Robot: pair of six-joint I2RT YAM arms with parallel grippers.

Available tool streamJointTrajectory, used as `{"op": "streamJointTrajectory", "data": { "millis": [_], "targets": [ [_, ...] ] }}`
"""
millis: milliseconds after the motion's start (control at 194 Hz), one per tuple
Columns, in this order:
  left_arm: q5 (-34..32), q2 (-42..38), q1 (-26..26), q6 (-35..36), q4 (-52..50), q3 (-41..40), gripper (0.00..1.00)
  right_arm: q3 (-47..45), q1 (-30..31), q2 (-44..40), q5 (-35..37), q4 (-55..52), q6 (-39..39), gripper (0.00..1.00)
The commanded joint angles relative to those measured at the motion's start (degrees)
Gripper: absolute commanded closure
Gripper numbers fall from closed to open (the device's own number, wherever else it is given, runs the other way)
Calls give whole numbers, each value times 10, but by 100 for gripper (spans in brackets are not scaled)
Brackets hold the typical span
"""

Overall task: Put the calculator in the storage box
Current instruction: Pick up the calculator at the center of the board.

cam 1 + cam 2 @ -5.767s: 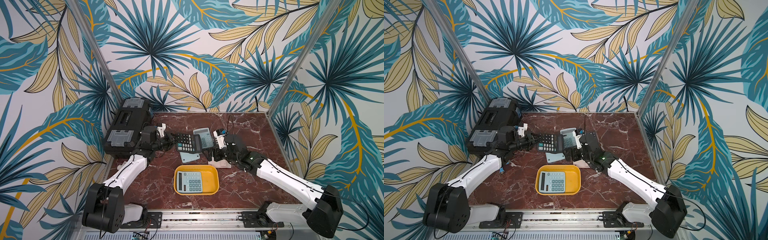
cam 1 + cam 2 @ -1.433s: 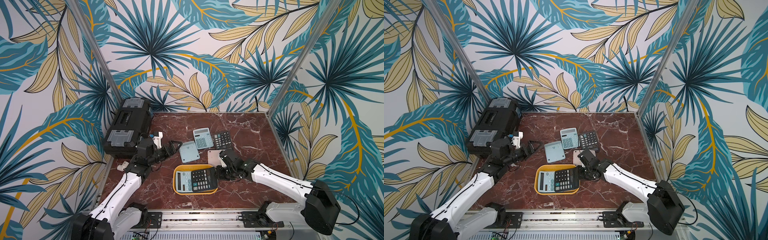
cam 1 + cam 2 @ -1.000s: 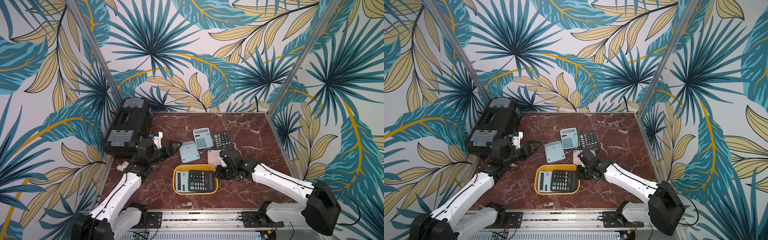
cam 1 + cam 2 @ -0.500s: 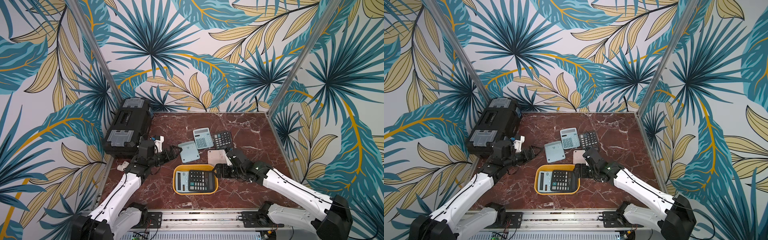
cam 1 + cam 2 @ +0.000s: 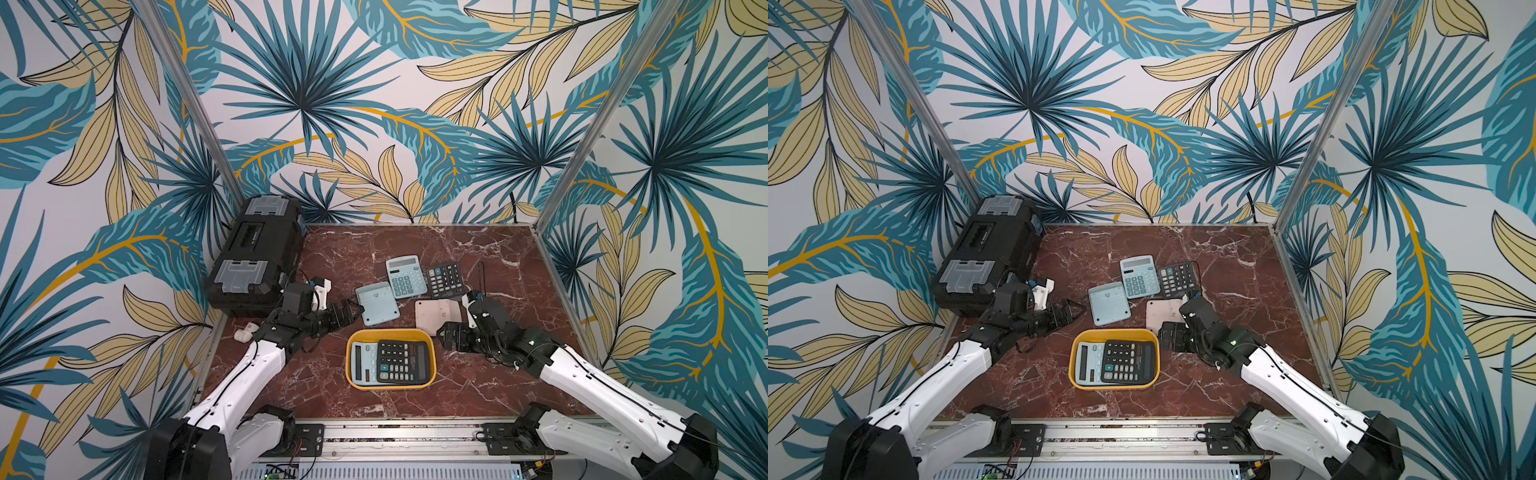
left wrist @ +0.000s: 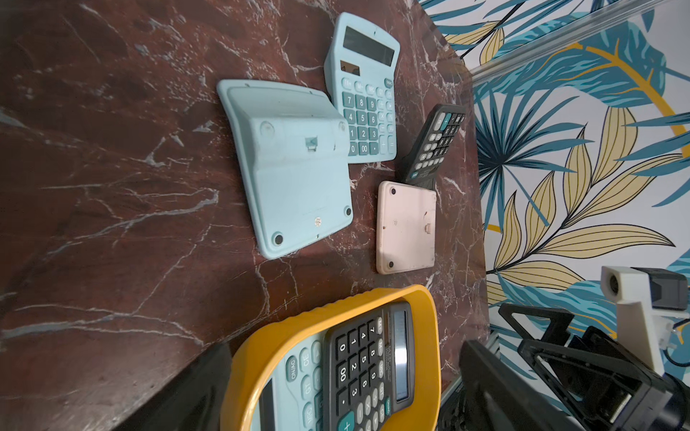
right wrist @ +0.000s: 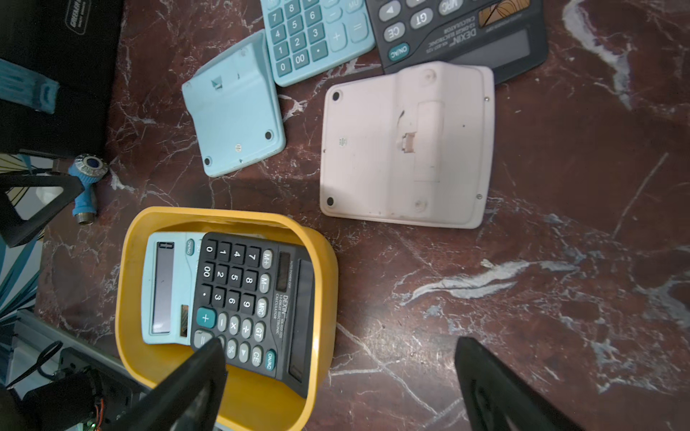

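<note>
1. The black calculator point(image 5: 402, 361) lay flat and keys up inside the yellow storage box point(image 5: 390, 332), on top of a light blue calculator point(image 5: 363, 360).
2. My right tool point(image 5: 444, 337) hovered just beside the box's rim, jaws wide apart with nothing between them.
3. My left tool point(image 5: 347, 314) hung near the face-down blue calculator point(image 5: 377, 302), jaws apart too, and empty.
4. I judged this placement done, since the calculator sat in the box and clear of both tools.
5. Out on the bench point(image 5: 498, 257) there were four more: that face-down blue one, a pink calculator point(image 5: 437, 314) also face down, a face-up blue calculator point(image 5: 405, 276) and a second black calculator point(image 5: 445, 279).
6. If those counted, I had more trips ahead, and the box looked nearly full.
</note>
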Motion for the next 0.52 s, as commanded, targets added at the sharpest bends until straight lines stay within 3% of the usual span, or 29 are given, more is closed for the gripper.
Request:
{"op": "streamJointTrajectory", "data": {
  "millis": [0,512],
  "targets": [
    [13,33,0,34,26,51,0,-21,-17,-10,8,-8,7,1],
    [30,295,-4,114,-31,281,0,-43,-128,46,-90,79,7,1]
  ]
}}
